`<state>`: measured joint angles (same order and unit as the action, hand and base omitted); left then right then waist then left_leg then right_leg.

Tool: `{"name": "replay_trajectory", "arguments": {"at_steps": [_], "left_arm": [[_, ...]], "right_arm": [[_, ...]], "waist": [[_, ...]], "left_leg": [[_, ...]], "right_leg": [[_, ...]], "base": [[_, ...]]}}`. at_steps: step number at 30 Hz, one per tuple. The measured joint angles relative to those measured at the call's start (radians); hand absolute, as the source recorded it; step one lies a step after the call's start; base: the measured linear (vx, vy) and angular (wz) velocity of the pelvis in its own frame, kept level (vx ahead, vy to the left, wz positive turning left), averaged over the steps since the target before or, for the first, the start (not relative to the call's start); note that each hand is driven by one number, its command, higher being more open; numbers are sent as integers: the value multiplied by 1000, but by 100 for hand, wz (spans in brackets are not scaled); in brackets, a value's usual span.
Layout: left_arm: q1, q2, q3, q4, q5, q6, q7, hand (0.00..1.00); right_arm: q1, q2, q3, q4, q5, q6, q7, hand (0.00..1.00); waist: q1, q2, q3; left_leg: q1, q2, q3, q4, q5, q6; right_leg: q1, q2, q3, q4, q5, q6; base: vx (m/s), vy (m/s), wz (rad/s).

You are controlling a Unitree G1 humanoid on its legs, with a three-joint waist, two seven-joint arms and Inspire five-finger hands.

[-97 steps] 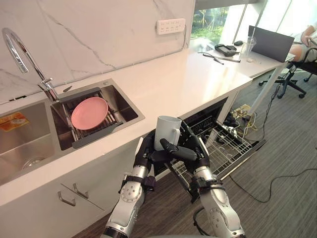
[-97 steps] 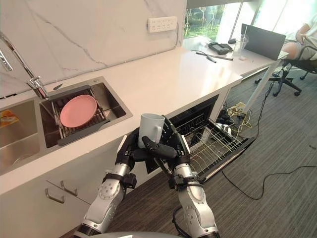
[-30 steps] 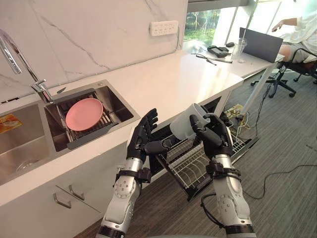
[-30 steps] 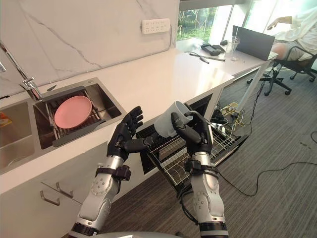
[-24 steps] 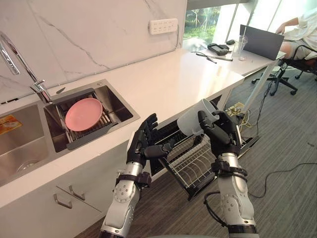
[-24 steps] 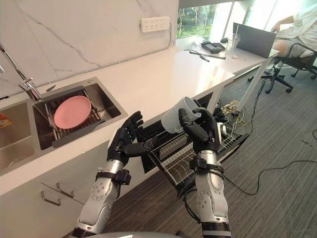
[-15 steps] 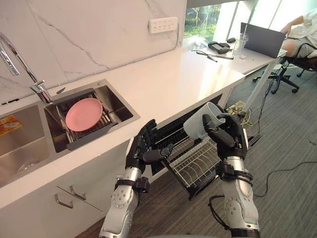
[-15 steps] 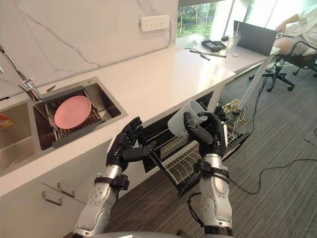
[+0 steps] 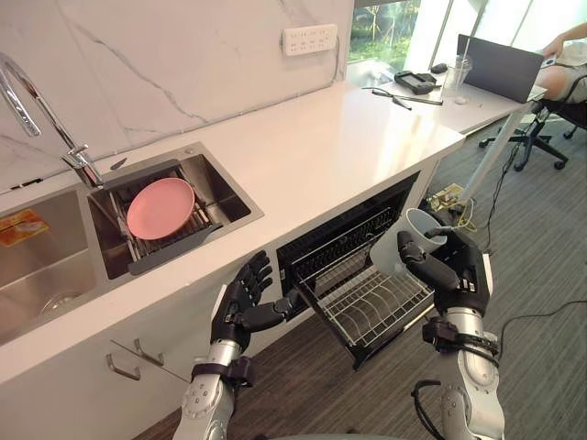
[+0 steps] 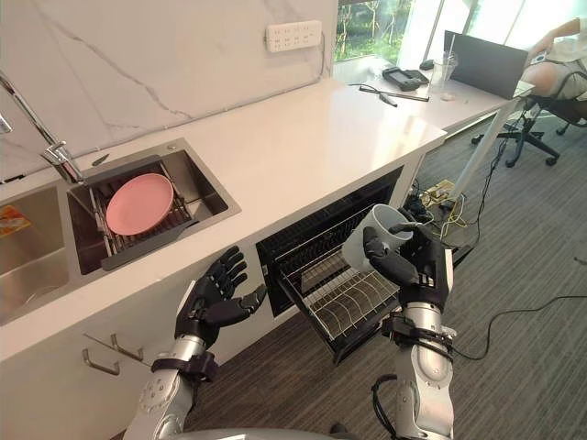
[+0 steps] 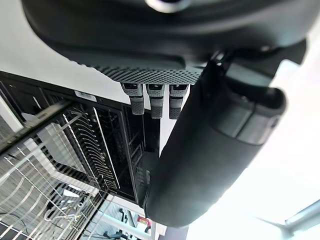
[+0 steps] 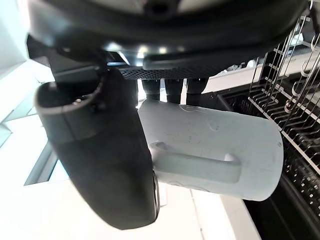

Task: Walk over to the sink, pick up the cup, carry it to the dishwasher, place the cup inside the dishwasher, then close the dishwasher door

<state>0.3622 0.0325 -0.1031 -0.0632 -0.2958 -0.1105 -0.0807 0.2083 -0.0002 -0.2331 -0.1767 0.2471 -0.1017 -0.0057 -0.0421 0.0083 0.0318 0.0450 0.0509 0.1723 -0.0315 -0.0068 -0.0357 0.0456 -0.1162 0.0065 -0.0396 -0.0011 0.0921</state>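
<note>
A white cup [image 9: 406,242] with a handle is tilted in my right hand [image 9: 451,271], whose thumb and fingers curl round it; the right wrist view shows the cup [image 12: 215,150] on its side against the palm. The cup hangs above the right part of the dishwasher's pulled-out wire rack [image 9: 365,309]. The dishwasher [image 10: 321,240] stands open under the white counter. My left hand [image 9: 240,306] is open with fingers spread, low in front of the cabinet, left of the rack and holding nothing. In the left wrist view its fingers [image 11: 152,97] are straight.
A sink [image 9: 229,197] with a pink plate [image 9: 160,207] on a drain rack and a curved tap [image 9: 37,96] lie at the left. Cabinet handles [image 9: 124,365] sit below. A desk with a laptop [image 9: 500,66], an office chair [image 10: 532,124] and a seated person are at the far right; cables [image 10: 514,316] cross the floor.
The left hand has let go of the cup and dropped to the lower left. The right hand has carried the cup right, over the rack.
</note>
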Motion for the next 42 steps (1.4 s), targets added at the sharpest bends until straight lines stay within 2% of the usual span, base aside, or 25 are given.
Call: {"name": "replay_trajectory", "arguments": {"at_steps": [13, 19, 24, 31, 36, 42], "left_arm": [[28, -2, 84, 241, 27, 18, -9, 90], [19, 12, 106, 397, 100, 18, -7, 90], [-1, 29, 107, 475, 161, 18, 4, 90], [-67, 28, 130, 556, 178, 3, 46, 90], [-86, 28, 137, 592, 178, -3, 77, 90], [-106, 24, 137, 630, 178, -12, 93, 90]], "right_arm": [[11, -1, -8, 65, -78, 4, -2, 30], [-1, -42, -3, 135, -128, 5, -4, 30], [-59, -100, 4, 208, -175, 5, -24, 30], [-195, -181, 33, 293, -239, 6, -67, 30], [-253, -200, 52, 329, -273, 6, -94, 30], [-300, -234, 96, 368, -299, 6, -130, 30]], "waist": [[3, 0, 3], [8, 1, 19], [21, 1, 84], [40, 20, 183], [56, 29, 227], [79, 36, 250]], "left_leg": [[-17, 0, -17, -1, -1, 0], [-38, 0, -23, 0, 0, 0], [-84, 1, -28, 20, 0, 1], [-199, 3, -53, 100, -7, 9], [-250, 3, -70, 139, -8, 12], [-281, 3, -79, 147, -7, 13]], "right_leg": [[-5, -1, -19, -2, -7, 0], [-24, -1, -26, -2, -10, -1], [-64, -2, -30, 14, -10, -1], [-150, -6, -50, 67, -11, -1], [-211, -10, -61, 145, -40, -3], [-257, -12, -68, 196, -61, -7]], "base": [[-3, -15, 4], [-2, -5, 1], [-17, -5, 2], [-45, -3, 10], [-77, -4, 9], [-22, -6, 4]]}}
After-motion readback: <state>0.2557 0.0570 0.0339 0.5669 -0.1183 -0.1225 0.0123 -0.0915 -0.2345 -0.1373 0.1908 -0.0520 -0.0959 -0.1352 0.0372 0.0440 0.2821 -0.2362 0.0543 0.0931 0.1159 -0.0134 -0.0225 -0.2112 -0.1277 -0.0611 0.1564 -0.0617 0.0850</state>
